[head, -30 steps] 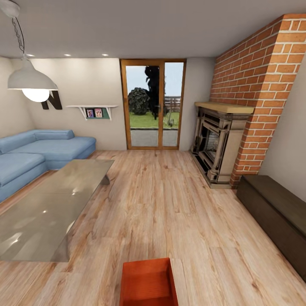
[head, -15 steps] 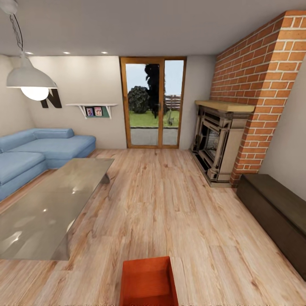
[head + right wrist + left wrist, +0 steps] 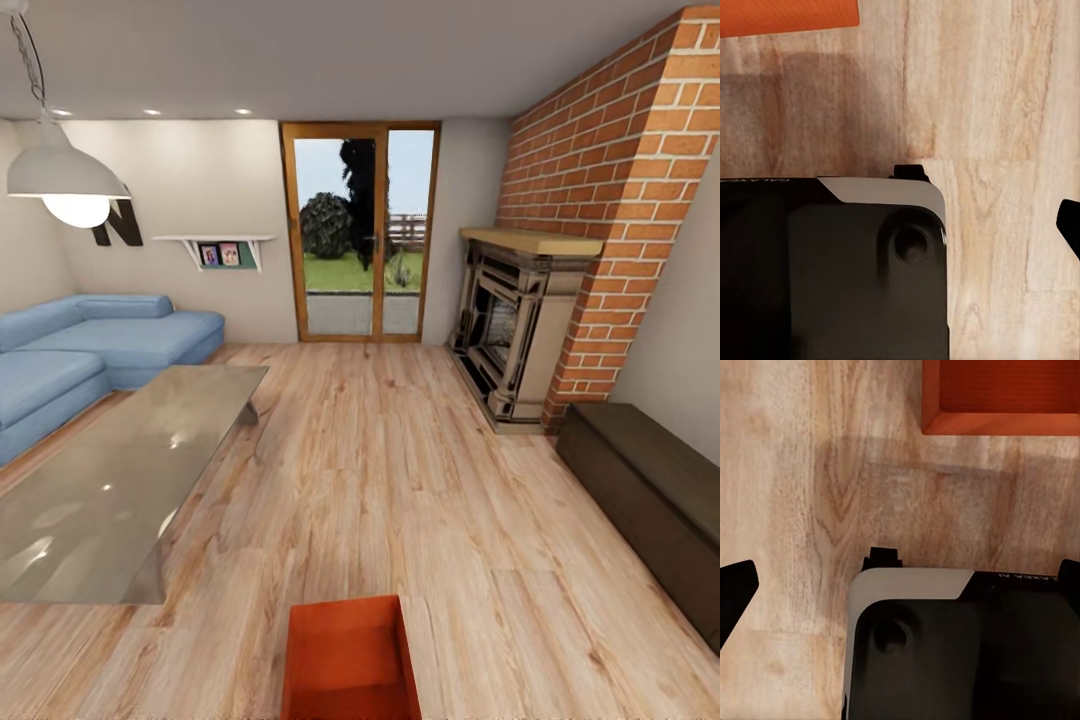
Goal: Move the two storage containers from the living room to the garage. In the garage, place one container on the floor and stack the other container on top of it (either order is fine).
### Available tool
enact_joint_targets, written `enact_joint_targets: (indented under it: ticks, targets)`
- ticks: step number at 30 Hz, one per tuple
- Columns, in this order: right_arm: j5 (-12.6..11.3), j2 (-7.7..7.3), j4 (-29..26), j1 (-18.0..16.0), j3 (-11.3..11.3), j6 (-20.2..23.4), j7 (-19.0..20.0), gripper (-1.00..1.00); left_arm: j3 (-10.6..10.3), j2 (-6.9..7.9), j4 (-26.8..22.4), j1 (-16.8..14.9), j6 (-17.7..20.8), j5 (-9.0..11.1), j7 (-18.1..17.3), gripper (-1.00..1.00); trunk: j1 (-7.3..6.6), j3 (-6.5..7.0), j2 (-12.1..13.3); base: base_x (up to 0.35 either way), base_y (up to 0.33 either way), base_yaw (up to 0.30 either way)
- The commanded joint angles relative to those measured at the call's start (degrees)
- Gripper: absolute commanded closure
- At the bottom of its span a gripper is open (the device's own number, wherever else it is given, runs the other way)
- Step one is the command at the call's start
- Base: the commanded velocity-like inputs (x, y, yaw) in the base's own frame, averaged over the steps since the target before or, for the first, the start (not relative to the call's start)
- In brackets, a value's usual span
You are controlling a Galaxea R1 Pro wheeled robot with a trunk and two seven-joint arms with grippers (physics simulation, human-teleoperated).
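Below, wrist views add the robot base [image 3: 960,645] beside the storage container [image 3: 348,660].

Robot base [image 3: 960,652]: rounded black housing with a light grey corner panel, a round recess, and faint lettering along the upper edge; black fingertips [image 3: 735,589] at the frame edges.
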Motion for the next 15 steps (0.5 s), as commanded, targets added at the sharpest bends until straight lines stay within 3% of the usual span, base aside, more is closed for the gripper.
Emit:
enact_joint_targets:
  ticks: [1, 15]
  targets:
    - [-0.48, 0.02, -0.01, -0.03, 0.48, -0.11, -0.21, -1.0, 0.0, 0.02, 0.07, -0.05, -0.14, 0.58, -0.29, -1.0, 0.01, -0.17, -0.07, 0.0, 0.0, 0.0]
    - [-0.48, 0.02, -0.01, -0.03, 0.48, -0.11, -0.21, -1.0, 0.0, 0.02, 0.07, -0.05, -0.14, 0.58, -0.29, -1.0, 0.01, -1.42, -0.07, 0.0, 0.0, 0.0]
